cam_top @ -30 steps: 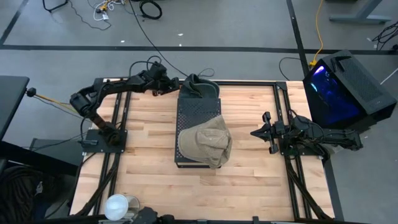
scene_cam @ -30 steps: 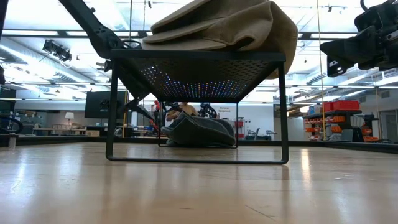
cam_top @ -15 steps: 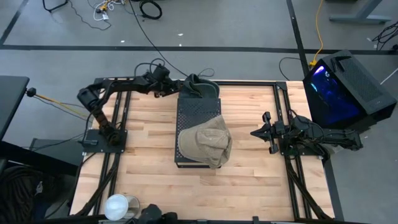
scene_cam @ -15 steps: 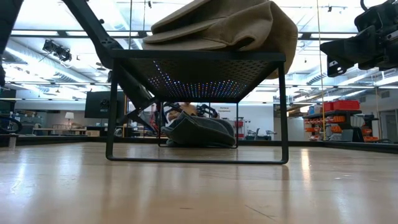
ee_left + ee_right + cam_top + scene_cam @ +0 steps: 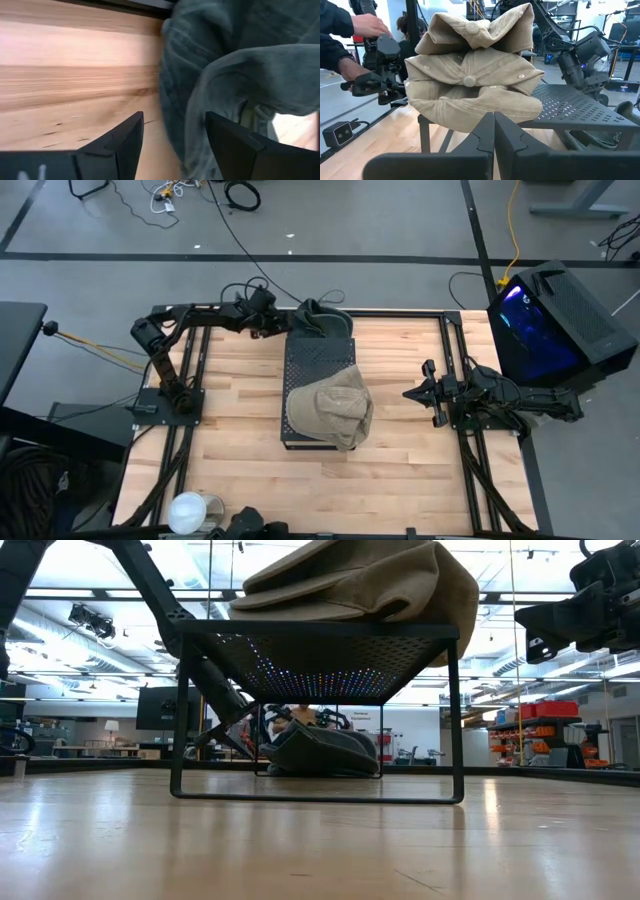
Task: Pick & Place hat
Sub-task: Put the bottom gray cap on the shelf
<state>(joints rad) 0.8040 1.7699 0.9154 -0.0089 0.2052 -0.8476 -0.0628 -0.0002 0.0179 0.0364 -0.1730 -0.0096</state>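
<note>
The left gripper point(image 5: 283, 326), fingers spread, sits at the table's far edge with a crumpled dark grey hat point(image 5: 322, 318) directly ahead of it — the folds already fill the gap between its fingers point(image 5: 115, 145). This arm is clearly the nearer one. The right gripper point(image 5: 412, 393) waits closed at the table's right side, well apart. Several hats in all: the grey one on the table by the far end of the black mesh stand point(image 5: 305, 363), and a stack of tan ones point(image 5: 331, 409) resting on its near end.
</note>
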